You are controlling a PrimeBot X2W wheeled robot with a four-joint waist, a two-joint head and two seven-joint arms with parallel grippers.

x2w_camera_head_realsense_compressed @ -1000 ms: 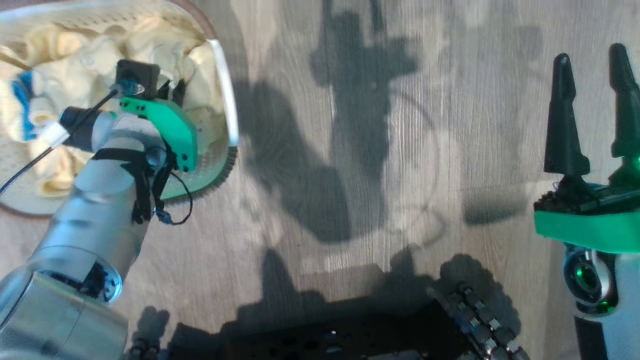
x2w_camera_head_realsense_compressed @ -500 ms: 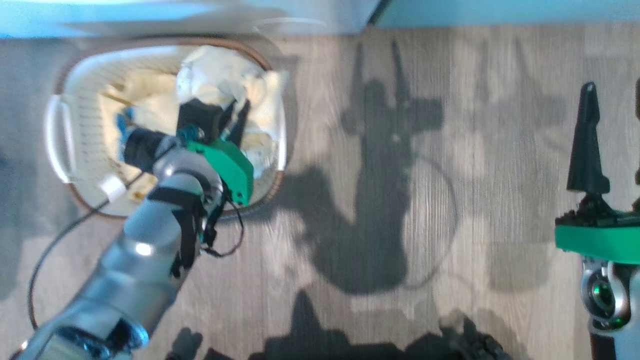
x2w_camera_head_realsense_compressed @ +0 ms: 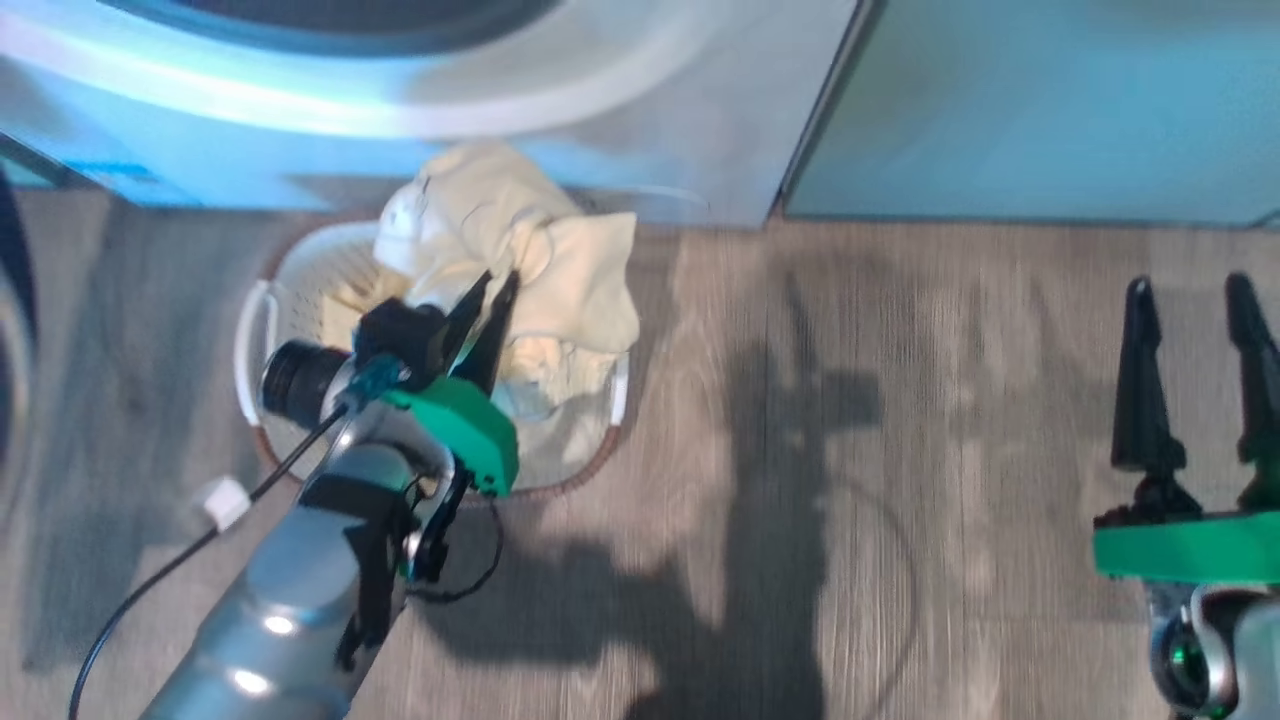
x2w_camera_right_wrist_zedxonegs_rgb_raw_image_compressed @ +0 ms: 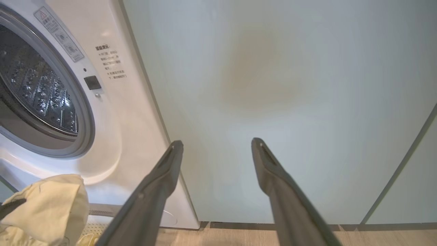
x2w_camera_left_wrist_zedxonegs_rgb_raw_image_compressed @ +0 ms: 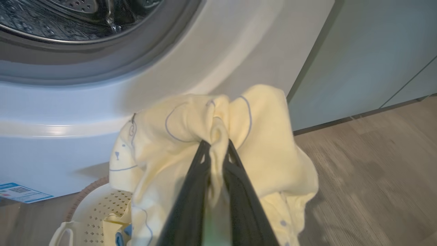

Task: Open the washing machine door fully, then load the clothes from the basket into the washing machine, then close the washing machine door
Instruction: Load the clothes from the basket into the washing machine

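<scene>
Since a second earlier my head had tipped up, and my left claw had risen from deep in the basket. The washing machine stood ahead with its drum open, a pale green cabinet beside it on the right. On the wooden floor the basket sat just before the machine. My left claw, pressed together, pinched a pale yellow garment of the clothes above the basket, with more lying inside. My right claw hung spread and empty, well apart.
</scene>
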